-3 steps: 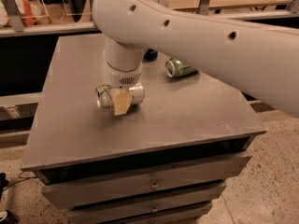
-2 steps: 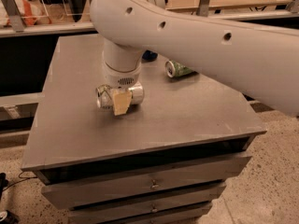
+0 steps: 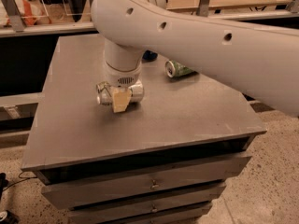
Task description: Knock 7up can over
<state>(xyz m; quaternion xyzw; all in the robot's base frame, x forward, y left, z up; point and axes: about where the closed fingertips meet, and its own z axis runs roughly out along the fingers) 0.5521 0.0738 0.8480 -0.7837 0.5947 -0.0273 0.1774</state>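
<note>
Holding gripper (image 3: 119,97) low at 7up can (image 3: 136,92), left-center of table (image 3: 196,120).
Low for a shove; can prob. on its side already. Can't tell gripper open/closed.

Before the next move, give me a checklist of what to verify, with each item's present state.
1. 7up can lying on its side: ok.
2. pincer located: ok, low over the 7up can, left of the table's middle.
3. pincer touching the 7up can or apart from it: cannot tell.
4. 7up can away from every edge of the table: ok.
5. green can apart from the pincer: ok, it lies on its side further back and to the right.
6. blue object behind the arm identified: cannot tell, mostly hidden.
</note>
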